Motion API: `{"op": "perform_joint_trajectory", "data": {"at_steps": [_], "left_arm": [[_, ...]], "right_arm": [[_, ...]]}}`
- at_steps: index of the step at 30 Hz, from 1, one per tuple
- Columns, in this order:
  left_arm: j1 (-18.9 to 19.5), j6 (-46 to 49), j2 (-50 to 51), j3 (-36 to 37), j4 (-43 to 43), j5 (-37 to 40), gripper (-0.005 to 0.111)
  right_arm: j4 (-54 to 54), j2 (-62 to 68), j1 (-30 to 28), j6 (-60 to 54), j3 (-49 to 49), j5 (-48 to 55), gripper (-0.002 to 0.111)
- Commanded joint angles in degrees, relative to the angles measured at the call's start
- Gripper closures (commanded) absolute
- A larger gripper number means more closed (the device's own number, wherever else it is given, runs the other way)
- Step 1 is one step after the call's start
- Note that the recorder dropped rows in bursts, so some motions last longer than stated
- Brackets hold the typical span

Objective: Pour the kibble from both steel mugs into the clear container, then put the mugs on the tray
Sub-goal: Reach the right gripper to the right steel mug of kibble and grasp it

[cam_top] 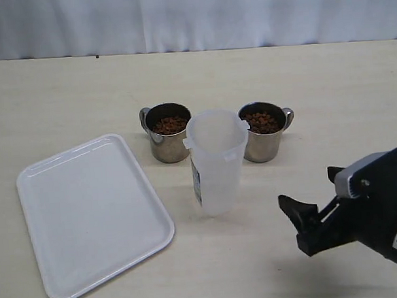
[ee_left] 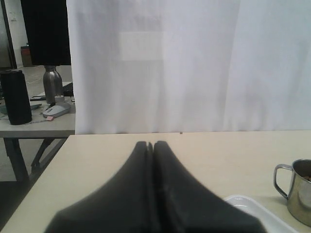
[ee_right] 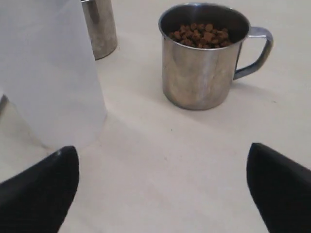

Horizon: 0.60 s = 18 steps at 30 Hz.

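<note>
The right gripper (ee_right: 158, 148) is gaping wide near a mug (ee_right: 201, 73) of kibble (ee_right: 199, 34); the left gripper (ee_left: 149, 144) is pressing shut, empty. The container (cam_top: 218, 162) is showing a label (cam_top: 196, 181) (print too small to read).

Two steel mugs (cam_top: 169, 145) (cam_top: 265, 146), each with kibble (cam_top: 169, 126); one clear container (cam_top: 217, 168); one tray (cam_top: 87, 218).

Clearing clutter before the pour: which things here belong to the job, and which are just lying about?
Job: kibble, steel mug nearer the tray, other steel mug, clear container, tray.
Lying about: metal bottle, black cylinder, mouse, all on a side table.
</note>
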Motion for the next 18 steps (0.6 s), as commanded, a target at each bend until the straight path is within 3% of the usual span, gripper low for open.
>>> {"op": "perform_joint_trajectory", "data": {"at_steps": [1, 7, 18], "left_arm": [[-0.4, 0.0, -0.1, 0.2, -0.1, -0.3, 0.107], [-0.4, 0.0, -0.1, 0.2, -0.1, -0.3, 0.107], [-0.4, 0.0, -0.1, 0.2, -0.1, -0.3, 0.107]], "right_arm": [[-0.2, 4.9, 0.2, -2.5, -6.1, -0.3, 0.009], [2.1, 10.0, 0.2, -10.0, -11.9, -0.3, 0.009], [9.7, 17.3, 0.1, -12.2, -20.7, 4.9, 0.009]]}}
